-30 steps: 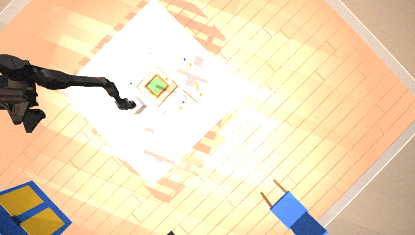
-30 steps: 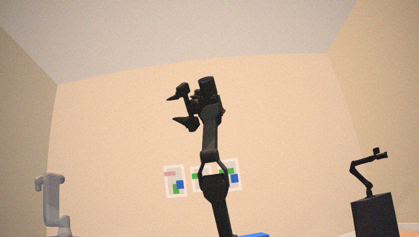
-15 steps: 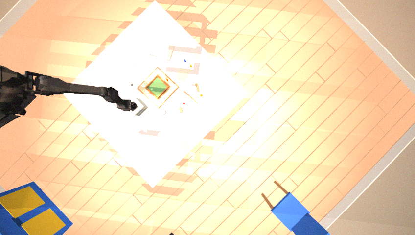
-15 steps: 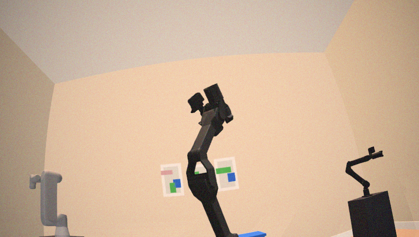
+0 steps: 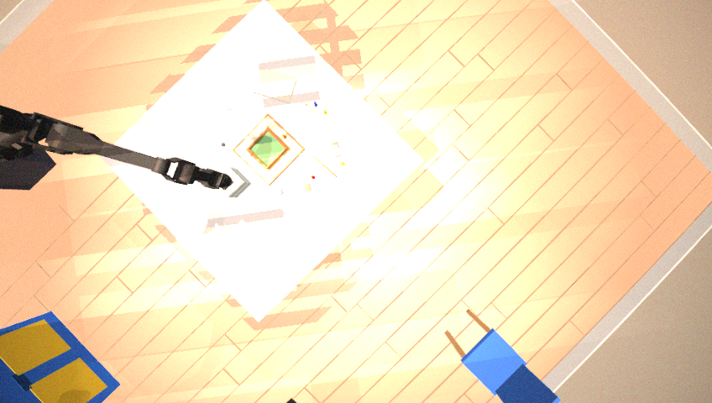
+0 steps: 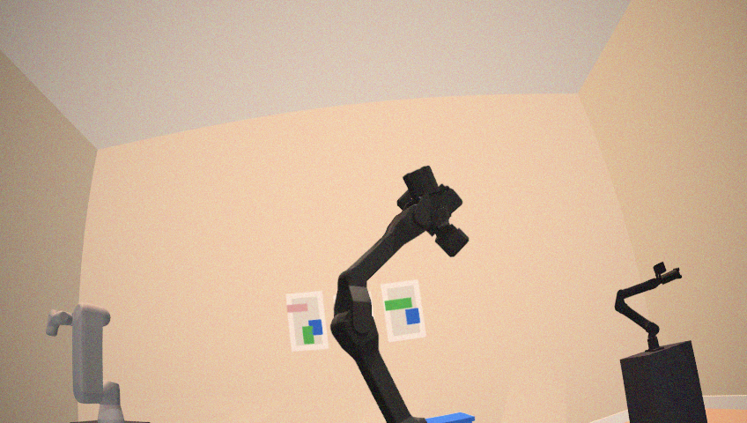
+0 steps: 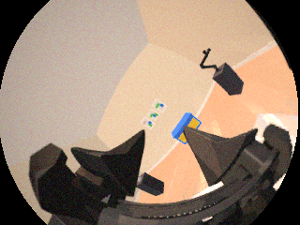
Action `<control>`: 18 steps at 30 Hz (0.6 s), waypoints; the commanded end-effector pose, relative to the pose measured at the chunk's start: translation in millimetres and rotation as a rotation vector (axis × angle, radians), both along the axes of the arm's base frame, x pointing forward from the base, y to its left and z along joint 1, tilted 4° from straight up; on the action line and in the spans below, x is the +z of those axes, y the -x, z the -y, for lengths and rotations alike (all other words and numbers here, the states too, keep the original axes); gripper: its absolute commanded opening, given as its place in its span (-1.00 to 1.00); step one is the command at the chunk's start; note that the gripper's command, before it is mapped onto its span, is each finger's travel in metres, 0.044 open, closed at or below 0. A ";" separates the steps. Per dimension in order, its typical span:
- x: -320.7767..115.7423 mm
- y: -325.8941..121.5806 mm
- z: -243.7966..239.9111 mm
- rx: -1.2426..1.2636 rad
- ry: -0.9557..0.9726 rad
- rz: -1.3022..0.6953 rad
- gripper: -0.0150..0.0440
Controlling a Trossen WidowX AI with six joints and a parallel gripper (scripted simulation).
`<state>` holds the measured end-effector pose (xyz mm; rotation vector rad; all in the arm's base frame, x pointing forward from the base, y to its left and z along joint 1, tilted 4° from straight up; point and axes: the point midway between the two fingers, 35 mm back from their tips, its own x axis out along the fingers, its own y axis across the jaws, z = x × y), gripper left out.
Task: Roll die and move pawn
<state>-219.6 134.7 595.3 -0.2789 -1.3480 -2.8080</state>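
The pale square board (image 5: 251,167) lies on the overexposed white table (image 5: 259,280) in the top view, around the green-floored dice tray (image 5: 269,145). A tiny orange piece (image 5: 285,136) stands on the board's upper right side; it may be the pawn. I cannot make out the die or any pips. My gripper (image 7: 164,130) is partly open with nothing between the fingers. In the exterior view it is raised high, with its fingertips not clear. It is far from the board, and the wrist view faces the walls and floor.
A grey angled piece (image 5: 242,182) lies by the arm's base. A dark dot (image 5: 223,144) is left of the board. Blue (image 5: 316,104), yellow (image 5: 342,164) and red (image 5: 313,177) bits and a thin stick (image 5: 325,166) lie right of it. A blue bench (image 7: 187,127) stands beyond the table.
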 end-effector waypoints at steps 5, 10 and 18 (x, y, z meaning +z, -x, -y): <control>-38.6 -34.6 -95.8 -0.348 0.011 0.075 0.44; -68.1 -83.9 -153.5 -0.600 0.023 0.141 0.44; -123.7 -189.0 -211.3 -0.961 0.106 0.257 0.44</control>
